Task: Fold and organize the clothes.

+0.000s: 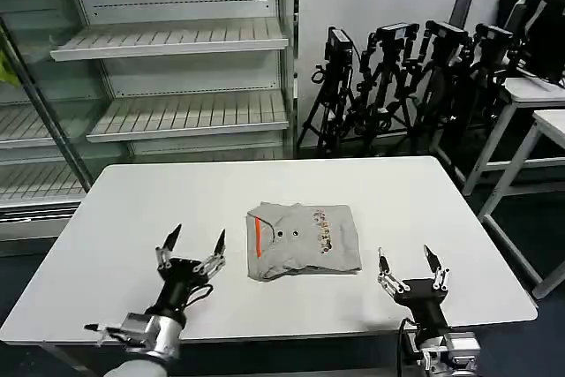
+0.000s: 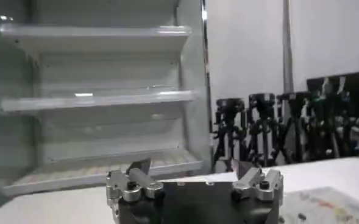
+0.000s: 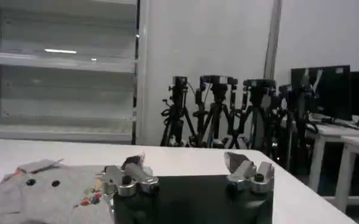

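A light grey T-shirt [image 1: 304, 240] lies folded into a compact rectangle near the middle of the white surface [image 1: 132, 218], a little toward the front edge. Its small multicoloured chest print [image 1: 321, 227] faces up on the half toward the robot's right, and a short orange-red mark [image 1: 257, 236] runs along the fold toward the robot's left; two small dark dots sit between them. The left gripper [image 1: 196, 240] hovers over the surface just beside the shirt's left edge, its two fingers [image 1: 170, 239] spread wide apart and holding nothing, tips pointing away from the robot. The right gripper [image 1: 405, 260] sits near the front edge, off the shirt's front right corner and apart from it, its fingers likewise spread and empty. In the left wrist view the left gripper [image 2: 193, 171] shows its two silver fingers open, with a corner of the printed shirt [image 2: 325, 204] lying flat beside it. In the right wrist view the right gripper [image 3: 185, 165] is open too, and the grey shirt [image 3: 42, 192] rests beside it with coloured specks of the print and two dark dots showing. Behind the surface stands an empty white shelving unit [image 1: 168, 41] on the robot's left, and a row of black tripods [image 1: 397, 86] stands against the wall on the right, next to other white tables [image 1: 538, 103].
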Motion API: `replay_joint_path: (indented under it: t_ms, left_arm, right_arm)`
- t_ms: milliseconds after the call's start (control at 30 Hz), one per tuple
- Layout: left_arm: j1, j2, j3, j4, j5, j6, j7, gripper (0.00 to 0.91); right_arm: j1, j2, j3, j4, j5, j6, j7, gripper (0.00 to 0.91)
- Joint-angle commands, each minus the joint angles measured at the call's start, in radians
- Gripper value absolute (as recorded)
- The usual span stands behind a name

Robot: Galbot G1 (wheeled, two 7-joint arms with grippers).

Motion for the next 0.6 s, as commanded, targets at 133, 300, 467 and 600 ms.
replay_joint_path:
  t_ms: [133,300,467,600]
  left_arm:
    - [0.135,-0.016,-0.075,-0.073,0.091,-0.033,0.061,0.907]
    - [0.134,-0.016,-0.073,-0.085,0.081,-0.035,0.063,0.907]
    - [0.124,-0.016,-0.064,-0.085,0.068,-0.028,0.066,0.907]
    - [0.116,-0.018,-0.056,-0.082,0.065,-0.023,0.067,0.907]
  right_arm:
    - [0.011,0.033,-0.03,-0.011,-0.025,0.043,0.005,0.907]
    - [-0.001,0.029,-0.022,0.008,-0.031,0.026,0.0,0.907]
    - [-0.001,0.031,-0.015,0.014,-0.035,0.018,0.001,0.907]
    - [-0.002,0.032,-0.013,0.017,-0.043,0.019,0.003,0.907]
